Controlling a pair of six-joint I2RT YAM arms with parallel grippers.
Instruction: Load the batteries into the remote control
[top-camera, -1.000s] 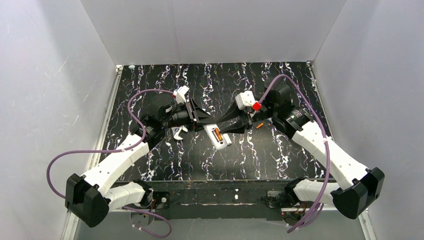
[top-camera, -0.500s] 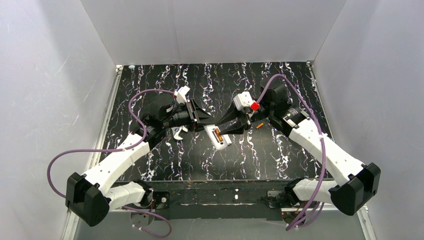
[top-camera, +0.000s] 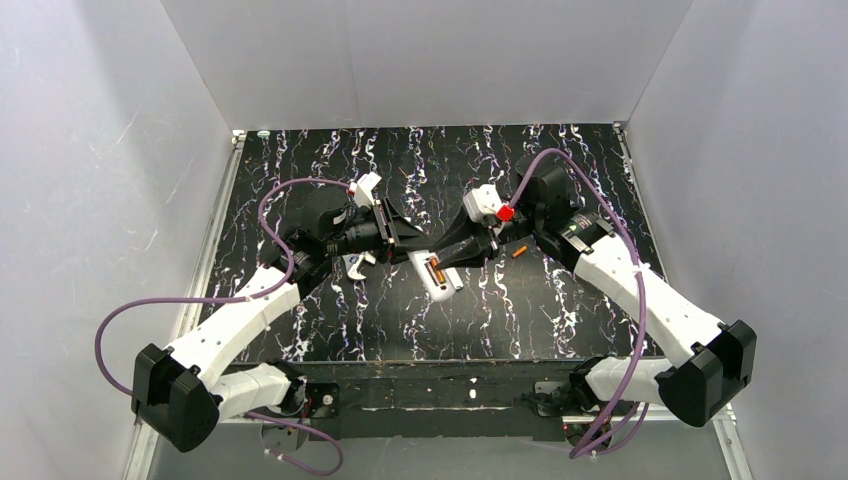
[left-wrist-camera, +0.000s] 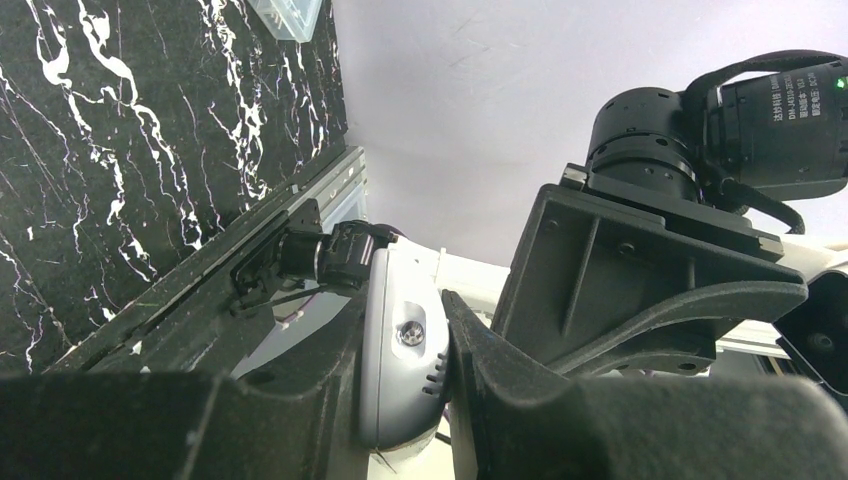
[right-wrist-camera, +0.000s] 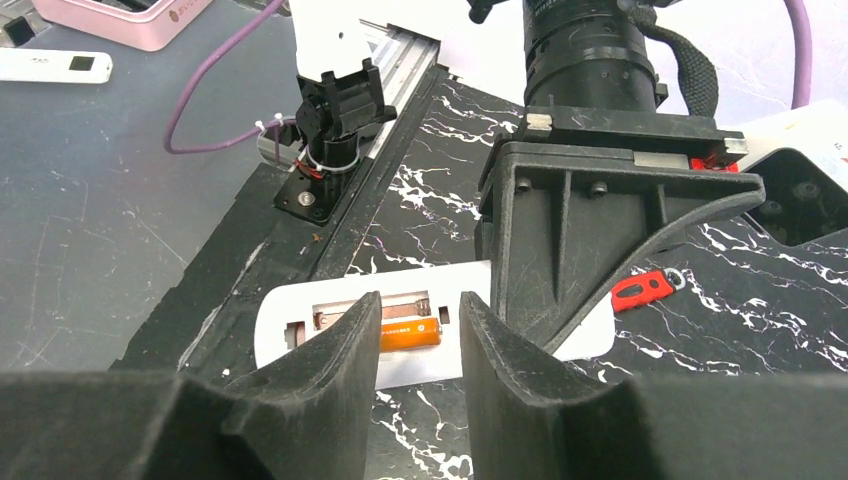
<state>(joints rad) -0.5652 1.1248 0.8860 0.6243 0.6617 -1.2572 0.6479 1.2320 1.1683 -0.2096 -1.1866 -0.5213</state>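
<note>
Right wrist view: the remote control (right-wrist-camera: 290, 330) lies back-up on the worktop (top-camera: 600, 160), its right end clamped in the closed left end effector (left-wrist-camera: 400, 350), likely to steady it, while the part-open, empty right end effector (right-wrist-camera: 420, 305) hovers over the seated battery (right-wrist-camera: 410, 335); the spare battery (top-camera: 518, 251) lies further right

The black motor housing (left-wrist-camera: 770, 140) opposite carries a white-printed label (left-wrist-camera: 797, 95), Chinese characters above a code, too small to spell out. Tiny dark print on the orange battery (right-wrist-camera: 410, 333) is illegible.
</note>
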